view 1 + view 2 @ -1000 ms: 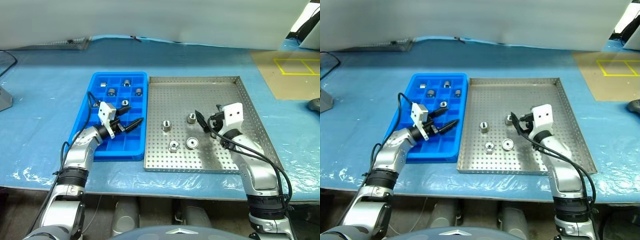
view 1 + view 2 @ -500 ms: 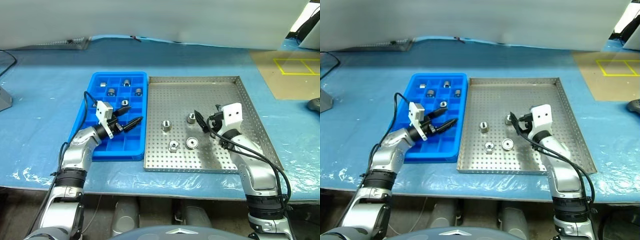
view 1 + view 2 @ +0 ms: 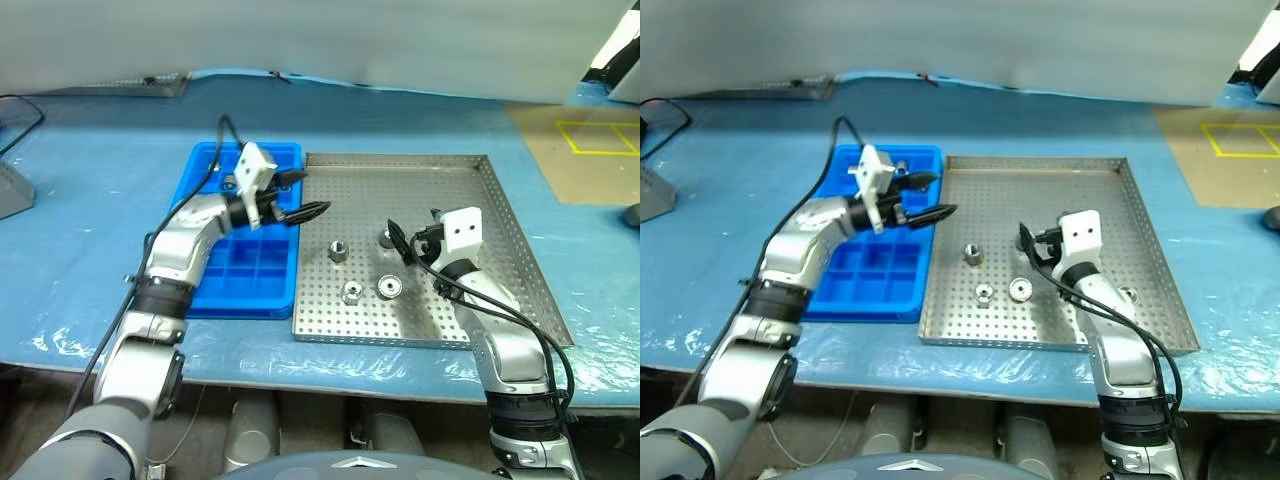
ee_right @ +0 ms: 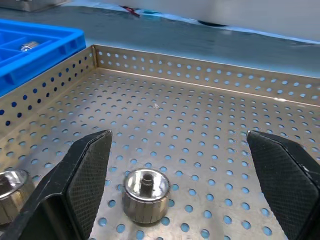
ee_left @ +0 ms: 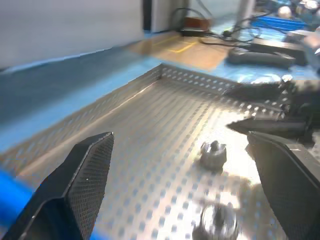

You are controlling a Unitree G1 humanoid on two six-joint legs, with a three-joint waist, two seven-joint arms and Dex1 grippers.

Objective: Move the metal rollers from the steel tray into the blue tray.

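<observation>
The steel tray holds several metal rollers: one near its left side, two nearer the front. My left gripper hangs open and empty above the seam between the blue tray and the steel tray, pointing right. Its wrist view looks across the perforated floor at two rollers. My right gripper stands open low over the steel tray, with a roller just ahead between its fingers, not touched. A roller lies in a blue tray compartment.
Both trays sit side by side on a blue plastic-covered table. A brown patch of table top with yellow tape lies at the far right. A grey object rests at the table's left edge.
My left gripper has risen and swung right, from over the blue tray's middle to its right edge by the steel tray. The right gripper has stayed put. The camera shifted slightly.
</observation>
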